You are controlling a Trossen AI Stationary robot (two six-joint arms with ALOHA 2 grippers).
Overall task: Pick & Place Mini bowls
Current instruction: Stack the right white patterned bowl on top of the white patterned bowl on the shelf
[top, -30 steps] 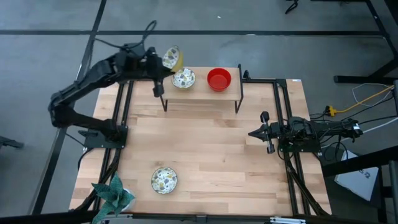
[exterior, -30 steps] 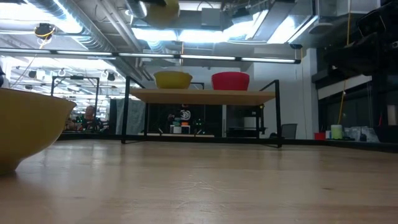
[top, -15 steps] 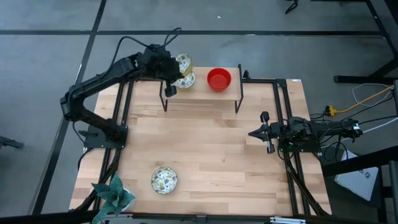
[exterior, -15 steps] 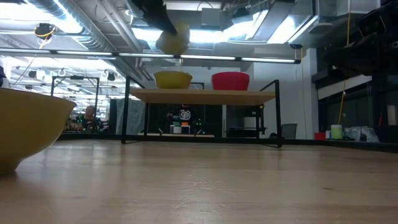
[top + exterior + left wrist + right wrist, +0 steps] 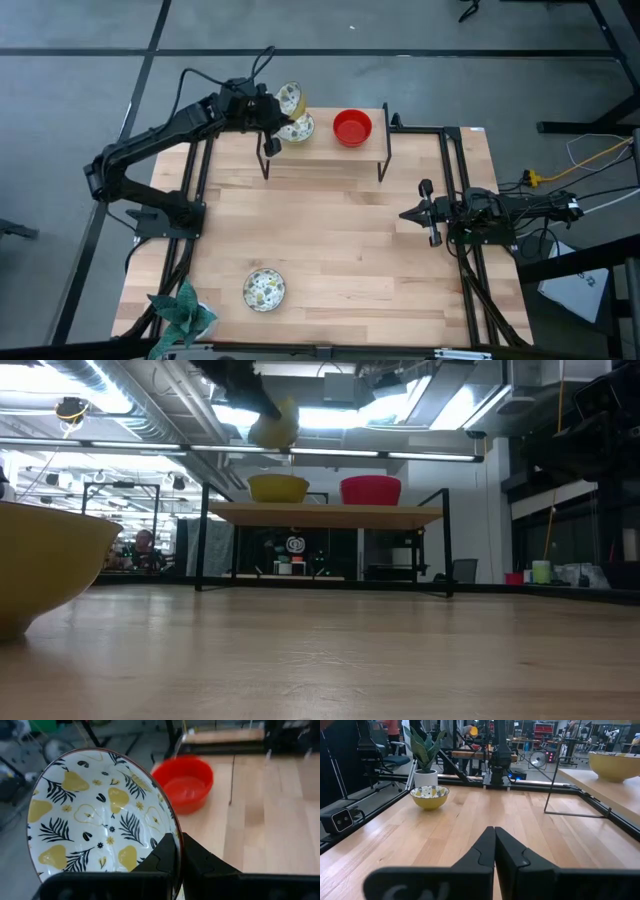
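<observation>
Now | L pincer [image 5: 177, 851] (clamped) | patterned bowl [image 5: 100, 815] tilted on edge

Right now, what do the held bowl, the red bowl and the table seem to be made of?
Held bowl: likely glazed ceramic; glossy white inside with printed pears and leaves.
Red bowl: glossy, uniformly red; ceramic or plastic, unclear.
Table: light wood planks, visible grain, matte finish.

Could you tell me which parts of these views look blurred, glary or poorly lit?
Low view: the held bowl is smeared against bright ceiling lights, and the near bowl at the edge is large and soft. Left wrist view: the patterned bowl is sharp and the red bowl beyond it softer. High view: evenly lit, with faint shadows.
</observation>
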